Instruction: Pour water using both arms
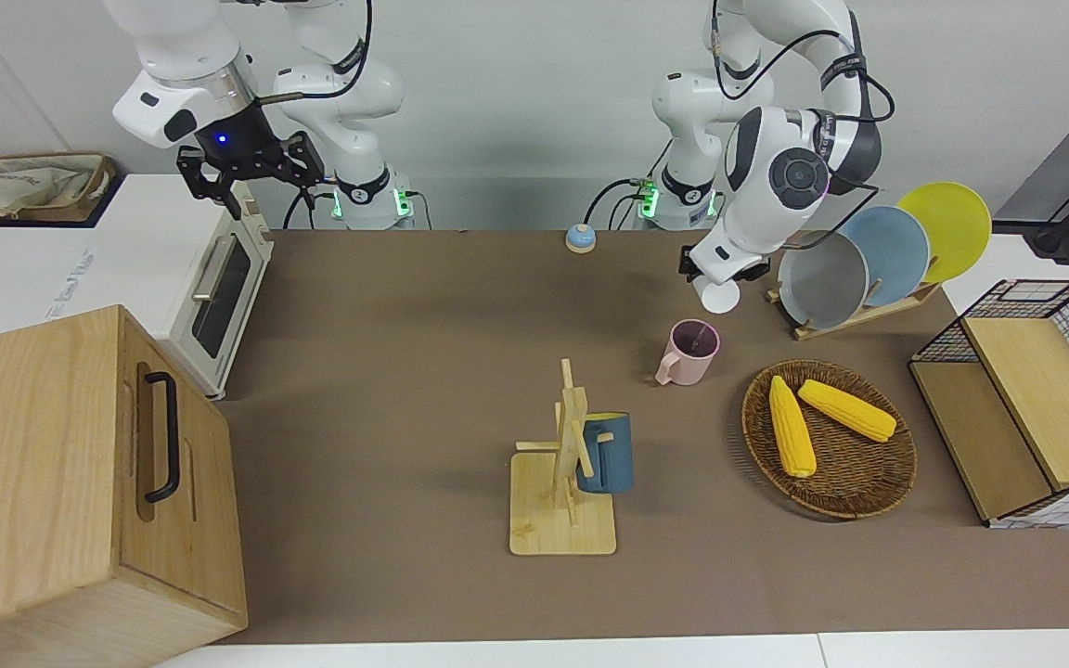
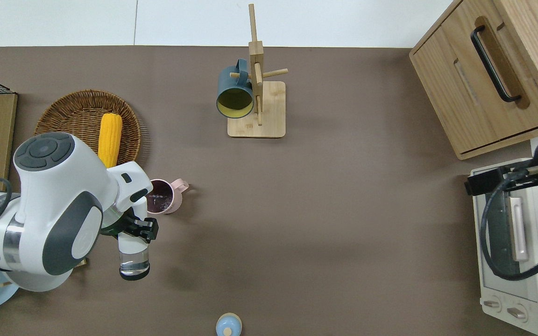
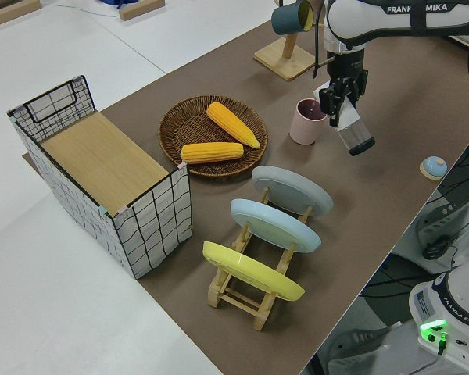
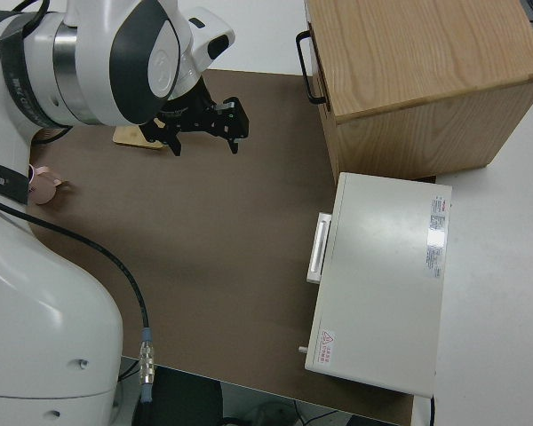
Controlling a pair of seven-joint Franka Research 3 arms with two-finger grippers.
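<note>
Looking from the front view, the left gripper is clamped on a tilted clear bottle whose mouth hangs over the pink mug, which stands on the brown mat between the robots and the wicker basket of corn; a thin line at the mug's rim may be water, so I judge the pour is under way, and the next move calls for holding the tilt steady, then righting the bottle. The right arm is parked, its gripper with fingers spread and empty. The overhead view adds what the front cannot: the bottle hangs tilted, some water at its base, and liquid glints inside the mug. The left side view shows the bottle angled, mouth uppermost beside the mug.
</note>
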